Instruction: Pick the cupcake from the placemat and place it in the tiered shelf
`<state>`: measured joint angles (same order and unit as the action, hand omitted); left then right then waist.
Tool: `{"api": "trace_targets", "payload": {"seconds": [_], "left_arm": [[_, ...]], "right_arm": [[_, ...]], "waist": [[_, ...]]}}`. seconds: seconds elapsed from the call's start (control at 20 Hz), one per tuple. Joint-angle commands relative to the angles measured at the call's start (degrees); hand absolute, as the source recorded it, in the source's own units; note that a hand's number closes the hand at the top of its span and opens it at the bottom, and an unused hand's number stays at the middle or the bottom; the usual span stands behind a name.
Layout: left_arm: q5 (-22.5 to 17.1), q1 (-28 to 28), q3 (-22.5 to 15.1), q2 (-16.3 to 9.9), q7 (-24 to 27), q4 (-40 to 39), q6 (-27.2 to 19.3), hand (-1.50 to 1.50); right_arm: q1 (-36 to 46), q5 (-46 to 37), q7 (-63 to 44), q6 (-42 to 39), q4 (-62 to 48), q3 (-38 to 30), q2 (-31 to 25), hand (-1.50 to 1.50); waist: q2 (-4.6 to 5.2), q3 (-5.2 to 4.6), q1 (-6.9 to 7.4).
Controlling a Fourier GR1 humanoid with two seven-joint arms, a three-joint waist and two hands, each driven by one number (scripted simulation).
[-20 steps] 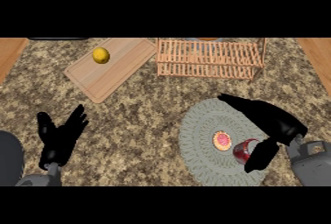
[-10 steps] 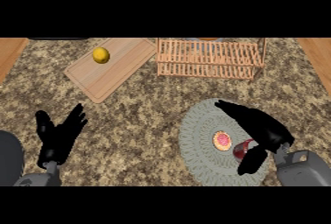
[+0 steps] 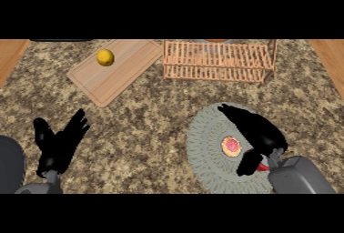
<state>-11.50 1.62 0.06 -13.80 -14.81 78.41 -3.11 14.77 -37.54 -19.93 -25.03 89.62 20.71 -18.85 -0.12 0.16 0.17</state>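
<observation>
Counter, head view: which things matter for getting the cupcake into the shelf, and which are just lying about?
For the job:
cupcake
placemat under it
tiered shelf
right robot hand beside the cupcake

Lying about:
lemon
cutting board under the lemon
left robot hand, open, resting at lower left

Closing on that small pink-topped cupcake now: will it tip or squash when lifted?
The small pink-topped cupcake looks short and wide, so probably stable upright. Its topping likely smears if the right hand presses from above. It sits on the round grey woven placemat, which may shift under a sideways push.
</observation>
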Motion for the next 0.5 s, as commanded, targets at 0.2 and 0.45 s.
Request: {"api": "trace_targets", "payload": {"seconds": [0.2,0.45], "left_arm": [[0.46,0.90,2.60,0.74,-0.69,-2.12,2.41,0.00],[2.44,-0.43,1.75,2.15,-2.49,0.76,1.90,0.00]], "right_arm": [[2.78,-6.13,7.72,3.03,-8.78,-3.86,3.25,-1.50],[-3.01,-8.61,11.16,6.37,-7.58,-2.80,5.62,-1.50]], "waist": [[0.14,-0.16,-0.01],[0.09,-0.15,-0.11]]}}
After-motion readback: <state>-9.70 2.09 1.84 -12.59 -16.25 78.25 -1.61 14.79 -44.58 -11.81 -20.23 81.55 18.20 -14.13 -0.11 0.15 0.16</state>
